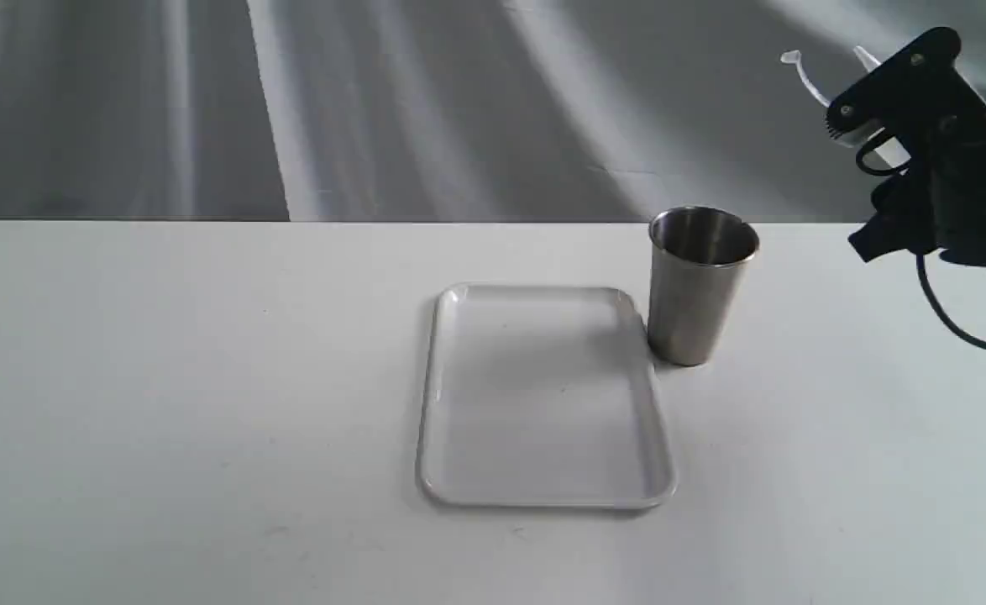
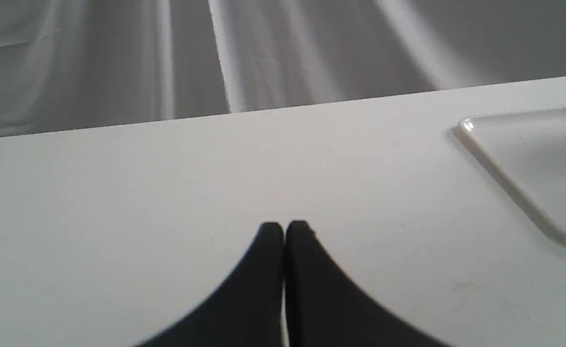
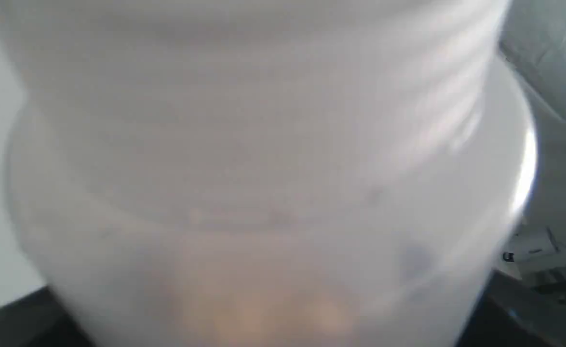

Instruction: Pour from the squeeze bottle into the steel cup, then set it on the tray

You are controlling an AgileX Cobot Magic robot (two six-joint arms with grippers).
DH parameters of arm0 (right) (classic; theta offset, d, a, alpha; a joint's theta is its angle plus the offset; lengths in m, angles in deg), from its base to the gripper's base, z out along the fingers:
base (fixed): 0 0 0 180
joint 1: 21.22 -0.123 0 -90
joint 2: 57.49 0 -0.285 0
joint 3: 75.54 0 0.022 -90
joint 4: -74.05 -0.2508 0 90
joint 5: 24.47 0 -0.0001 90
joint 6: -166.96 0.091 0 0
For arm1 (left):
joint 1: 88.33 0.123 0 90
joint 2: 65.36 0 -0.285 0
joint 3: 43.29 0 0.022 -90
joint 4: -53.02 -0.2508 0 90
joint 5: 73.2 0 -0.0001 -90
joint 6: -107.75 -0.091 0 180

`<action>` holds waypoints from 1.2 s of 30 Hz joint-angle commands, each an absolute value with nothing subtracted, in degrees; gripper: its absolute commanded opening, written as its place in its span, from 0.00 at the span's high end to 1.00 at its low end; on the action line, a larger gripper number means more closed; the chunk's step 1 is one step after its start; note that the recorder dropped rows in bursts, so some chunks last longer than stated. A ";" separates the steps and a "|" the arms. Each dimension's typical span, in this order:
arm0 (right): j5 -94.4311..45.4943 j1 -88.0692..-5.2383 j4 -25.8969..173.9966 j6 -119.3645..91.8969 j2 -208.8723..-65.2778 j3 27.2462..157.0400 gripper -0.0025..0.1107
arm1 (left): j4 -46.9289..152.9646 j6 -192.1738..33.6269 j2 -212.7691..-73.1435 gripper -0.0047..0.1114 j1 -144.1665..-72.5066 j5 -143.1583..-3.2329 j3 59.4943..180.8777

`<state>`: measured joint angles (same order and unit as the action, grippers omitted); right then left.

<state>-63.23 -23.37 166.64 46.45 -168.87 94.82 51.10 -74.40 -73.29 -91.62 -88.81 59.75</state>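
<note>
Right gripper (image 1: 869, 126) pinches squeeze bottle (image 3: 263, 168) aloft, nozzle up. Steel cup (image 1: 701, 286) stands below it, beside empty tray (image 1: 543, 403). Pouring and placing both look undone. Left gripper (image 2: 285, 231) pressed together, idle.

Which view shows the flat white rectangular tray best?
Exterior view: the flat white rectangular tray shows whole. The left wrist view catches only the tray's left part; the right wrist view is filled by the translucent whitish squeeze bottle.

No text, label, brand, number or sign can be read anywhere; the cup (image 1: 694, 302), tray (image 1: 543, 501) and bottle (image 3: 263, 168) show only plain surfaces.
</note>
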 commanded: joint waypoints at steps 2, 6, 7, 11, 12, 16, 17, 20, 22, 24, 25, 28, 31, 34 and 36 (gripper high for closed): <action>-64.41 -23.48 173.23 47.00 -170.26 95.38 0.98 | 51.14 -74.13 -73.14 0.96 -91.95 -88.41 59.49; -66.39 -23.48 174.00 47.39 -171.74 95.38 0.98 | 51.14 -74.30 -73.14 0.96 -91.95 -88.41 59.49; -66.91 -23.48 174.00 47.39 -172.21 95.38 0.98 | 51.14 -74.30 -73.14 0.96 -91.95 -88.41 59.49; -67.42 -23.48 174.00 47.39 -173.06 95.38 0.98 | 51.14 -74.30 -73.14 0.96 -91.95 -88.41 59.49; -67.55 -23.48 174.00 47.39 -173.06 95.55 0.98 | 51.14 -74.30 -73.14 0.96 -91.95 -88.41 59.49; -69.86 -23.48 174.00 47.39 -174.15 98.65 0.98 | 51.14 -74.13 -73.14 0.96 -91.95 -88.41 59.49; -70.09 -23.48 174.00 47.24 -174.43 99.77 0.98 | 51.14 -74.13 -73.14 0.96 -91.95 -88.41 59.49; -70.19 -23.48 174.00 44.65 -175.62 102.74 0.98 | 51.14 -74.13 -73.14 0.96 -91.95 -88.41 59.49; -70.35 -23.89 174.00 42.20 -176.58 104.49 0.98 | 51.14 -74.13 -73.14 0.96 -91.95 -88.41 59.49; -70.60 -24.15 174.00 39.64 -177.74 106.39 0.98 | 51.14 -74.13 -73.14 0.96 -91.95 -88.41 59.49; -70.50 -24.56 174.00 38.78 -178.47 107.14 0.98 | 51.14 -74.13 -73.14 0.96 -91.95 -88.41 59.49; -70.72 -25.31 174.00 37.84 -180.34 109.41 0.98 | 51.14 -74.27 -73.14 0.96 -91.95 -88.41 59.49; -71.47 -26.26 174.00 34.70 -181.75 111.02 0.98 | 51.14 -74.27 -73.14 0.96 -91.95 -88.41 59.49; -71.58 -27.15 174.00 29.84 -182.19 111.03 0.98 | 51.14 -74.27 -73.14 0.96 -91.95 -88.41 59.49; -71.58 -27.37 174.00 29.21 -182.19 111.03 0.98 | 51.14 -74.27 -73.14 0.96 -91.95 -88.41 59.49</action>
